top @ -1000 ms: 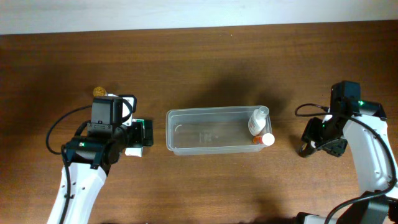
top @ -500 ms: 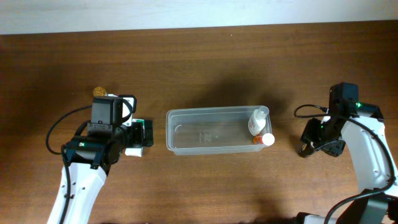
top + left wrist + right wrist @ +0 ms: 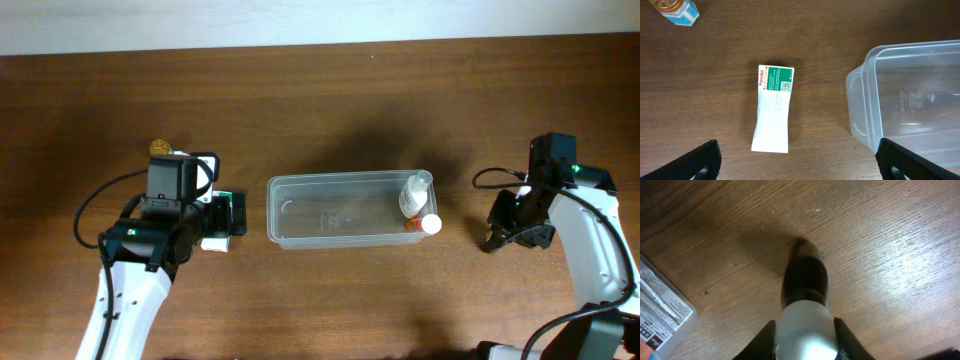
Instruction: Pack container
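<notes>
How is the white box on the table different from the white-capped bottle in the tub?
The box lies on the table, outside the container; the white-capped bottle sits inside it. The box is flat and rectangular with a green end; the bottle is rounded. Both are mostly white.

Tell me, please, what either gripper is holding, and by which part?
The right gripper grips a small dark bottle by its white cap end; the left gripper holds nothing.
</notes>
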